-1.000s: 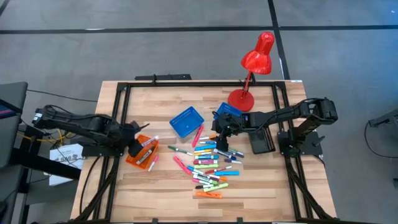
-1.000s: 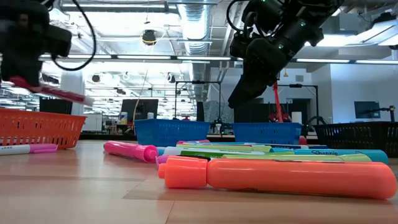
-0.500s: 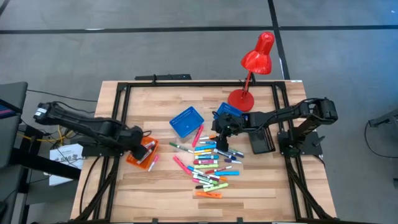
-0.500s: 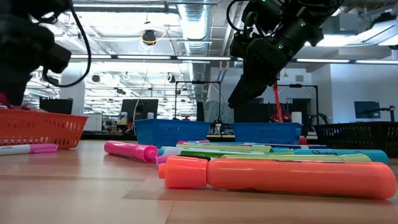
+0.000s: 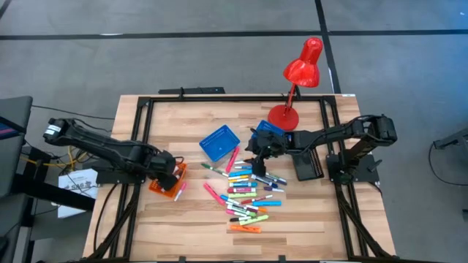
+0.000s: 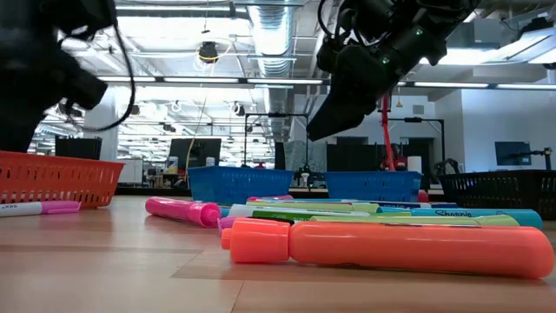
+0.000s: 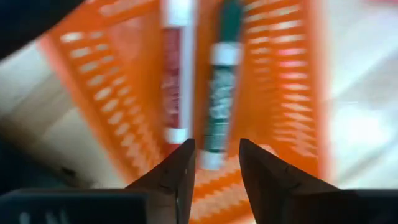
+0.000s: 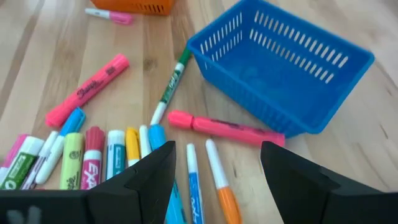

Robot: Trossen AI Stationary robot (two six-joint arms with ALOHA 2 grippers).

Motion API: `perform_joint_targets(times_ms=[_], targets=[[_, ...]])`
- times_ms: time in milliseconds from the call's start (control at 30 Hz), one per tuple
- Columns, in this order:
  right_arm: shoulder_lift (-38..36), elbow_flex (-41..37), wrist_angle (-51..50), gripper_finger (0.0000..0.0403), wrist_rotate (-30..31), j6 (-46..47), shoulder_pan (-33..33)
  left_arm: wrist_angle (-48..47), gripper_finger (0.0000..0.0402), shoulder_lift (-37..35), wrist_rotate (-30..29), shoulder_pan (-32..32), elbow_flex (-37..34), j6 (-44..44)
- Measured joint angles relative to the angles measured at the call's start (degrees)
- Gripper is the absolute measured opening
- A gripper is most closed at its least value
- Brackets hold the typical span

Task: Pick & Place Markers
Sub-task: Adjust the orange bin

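Several bright markers (image 5: 245,191) lie in a loose pile on the table's middle; they also show in the right wrist view (image 8: 112,149). My right gripper (image 5: 254,159) hangs open and empty above the pile's far end (image 8: 217,149). My left gripper (image 5: 172,177) is open and empty just over the orange tray (image 5: 153,186). In the left wrist view its fingers (image 7: 214,146) stand above a red-and-white marker (image 7: 176,68) and a green marker (image 7: 219,93), which lie flat on the tray floor (image 7: 118,87).
A blue tray (image 5: 219,142) stands just beyond the pile, with a pink marker (image 8: 217,127) lying by its wall. A second blue tray (image 5: 269,131), a black tray (image 5: 307,166) and a red lamp (image 5: 296,80) stand at the right. A pink marker (image 5: 180,190) lies beside the orange tray.
My left gripper has come down and a little toward the table's right, over the orange tray. The pink-red marker it carried a second ago no longer shows in it. My right gripper has risen slightly above the pile.
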Motion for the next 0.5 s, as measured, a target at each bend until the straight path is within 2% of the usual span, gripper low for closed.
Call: perform_joint_targets(times_ms=[133, 267, 400, 500], targets=[[-0.02, 0.0, 1.08, 0.0225, 0.0, -1.34, -0.04, 4.99, 0.0102, 0.1, -1.07, 0.0, 4.72, 0.26], [0.0, 0.0, 1.84, 0.0225, 0.0, -1.48, -0.04, 14.35, 0.0097, 3.12, -1.15, -0.32, 6.0, 4.44], [0.0, 0.0, 1.98, 0.0225, 0.0, -1.5, -0.09, 18.5, 0.0097, 10.74, 0.28, -0.98, 6.0, 8.29], [0.0, 0.0, 1.96, 0.0225, 0.0, -1.48, -0.13, 18.57, 0.0097, 17.12, 5.18, -1.05, 5.95, 9.45]])
